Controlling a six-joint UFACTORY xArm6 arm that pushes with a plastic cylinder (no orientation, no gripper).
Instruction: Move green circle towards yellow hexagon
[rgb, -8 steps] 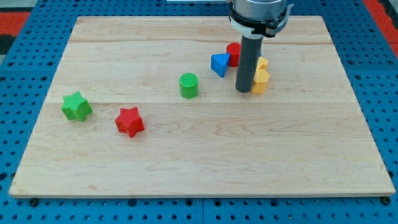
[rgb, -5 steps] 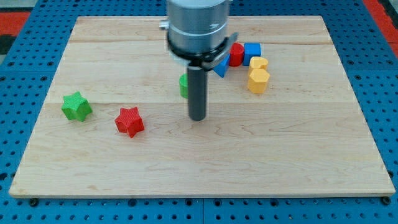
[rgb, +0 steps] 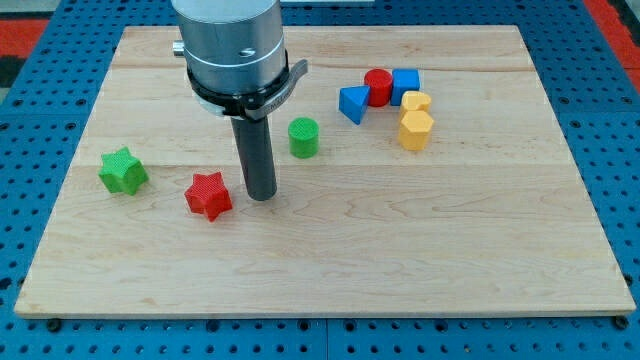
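- Resting my tip (rgb: 261, 196) on the bench (rgb: 330, 260), between the red star (rgb: 208, 195) and the green circle (rgb: 304, 137); it touches neither.
- Red star sits just beside the tip at its 9 o'clock, a small gap showing.
- Green circle lies near the tip at about its 1 o'clock, upright, standing alone with bare wood all round it.
- Gripper state: this arm carries none (only the dark rod), so nothing is held or clamped.
- Yellow hexagon (rgb: 416, 129) is well apart from the green circle, at its 3 o'clock, towards the view's right.
- A second yellow block (rgb: 417, 101) touches the hexagon at its 12 o'clock (shape hard to make out; partly hidden behind it).
- Blue cube (rgb: 405, 83) sits just beyond that yellow block, at its 11 o'clock, touching or nearly touching.
- Red cylinder (rgb: 377, 86) is hard against the blue cube at its 9 o'clock.
- Blue triangle (rgb: 352, 103) is just beside the red cylinder, at its 8 o'clock, and is the cluster block nearest the green circle.
- Green star (rgb: 123, 170) sits alone near the view's left, at the red star's 10 o'clock, apart from it.
- Large grey arm housing (rgb: 228, 45) above the rod hides part of the bench's far edge.
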